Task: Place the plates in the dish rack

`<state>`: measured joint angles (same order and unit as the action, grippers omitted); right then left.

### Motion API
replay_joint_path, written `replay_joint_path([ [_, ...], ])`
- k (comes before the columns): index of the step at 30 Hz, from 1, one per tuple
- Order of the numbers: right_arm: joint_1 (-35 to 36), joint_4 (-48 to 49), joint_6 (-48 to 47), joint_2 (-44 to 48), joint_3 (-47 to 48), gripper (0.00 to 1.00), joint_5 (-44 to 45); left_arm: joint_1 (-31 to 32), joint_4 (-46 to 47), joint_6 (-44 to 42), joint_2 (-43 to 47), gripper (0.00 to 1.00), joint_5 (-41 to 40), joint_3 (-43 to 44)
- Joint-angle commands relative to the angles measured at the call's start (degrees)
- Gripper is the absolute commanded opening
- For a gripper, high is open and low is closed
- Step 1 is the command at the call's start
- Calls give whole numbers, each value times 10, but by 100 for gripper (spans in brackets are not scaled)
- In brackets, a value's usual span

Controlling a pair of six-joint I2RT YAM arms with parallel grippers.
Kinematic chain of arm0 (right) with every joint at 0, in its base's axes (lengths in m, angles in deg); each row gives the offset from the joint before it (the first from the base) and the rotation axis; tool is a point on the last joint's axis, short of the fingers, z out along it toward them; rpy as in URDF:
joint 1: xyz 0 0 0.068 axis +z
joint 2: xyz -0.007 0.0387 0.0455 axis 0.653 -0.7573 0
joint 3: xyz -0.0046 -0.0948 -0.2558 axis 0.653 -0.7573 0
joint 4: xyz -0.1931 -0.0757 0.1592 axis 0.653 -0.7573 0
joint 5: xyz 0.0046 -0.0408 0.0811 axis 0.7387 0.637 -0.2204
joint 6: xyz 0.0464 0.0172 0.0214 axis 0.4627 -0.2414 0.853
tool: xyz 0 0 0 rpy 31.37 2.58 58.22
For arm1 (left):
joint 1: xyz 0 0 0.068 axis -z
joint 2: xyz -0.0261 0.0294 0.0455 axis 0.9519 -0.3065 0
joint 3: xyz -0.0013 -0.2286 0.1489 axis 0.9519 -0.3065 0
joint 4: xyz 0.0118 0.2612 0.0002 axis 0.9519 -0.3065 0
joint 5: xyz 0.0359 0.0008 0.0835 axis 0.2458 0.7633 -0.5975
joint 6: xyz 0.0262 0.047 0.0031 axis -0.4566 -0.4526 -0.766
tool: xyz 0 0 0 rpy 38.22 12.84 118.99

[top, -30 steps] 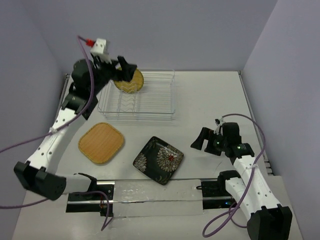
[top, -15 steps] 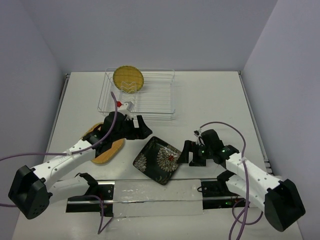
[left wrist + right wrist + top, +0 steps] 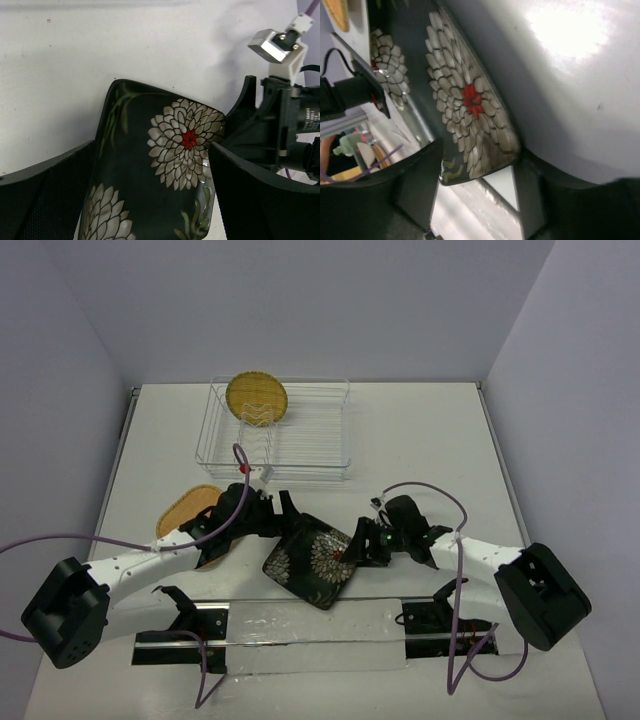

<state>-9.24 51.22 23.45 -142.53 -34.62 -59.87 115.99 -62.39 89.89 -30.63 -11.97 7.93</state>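
The black square plate [image 3: 308,566] with white flowers lies on the table [image 3: 430,440] at the centre of the top view. The left gripper [image 3: 278,517] hangs over its upper left edge, fingers [image 3: 45,200] spread wide on either side of it. The right gripper [image 3: 362,545] sits at the plate's right corner, one finger [image 3: 417,185] on each side of that corner; whether they pinch it I cannot tell. The yellow plate [image 3: 257,400] stands upright in the dish rack [image 3: 320,440], upper centre. The bamboo plate [image 3: 185,512] lies at left, partly under the left arm

Glossy black flowered plate [image 3: 312,565], matt tan bamboo plate [image 3: 185,508], shiny wire dish rack [image 3: 310,435], smooth white table [image 3: 420,440].
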Motion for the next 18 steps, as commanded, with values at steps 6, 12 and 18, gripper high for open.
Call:
replay_joint_path([
  [6, 1, 131, 49, -64, -40, 20, 11, 6, 58, 25, 28, 99, 12, -24],
  [12, -3, 151, 52, 9, -56, 0, 49, 14, 28, 29, 56, 99, 3, -24],
  [18, -11, 77, 18, 162, -33, 0, 83, 16, -4, 28, 99, 99, -7, -21],
])
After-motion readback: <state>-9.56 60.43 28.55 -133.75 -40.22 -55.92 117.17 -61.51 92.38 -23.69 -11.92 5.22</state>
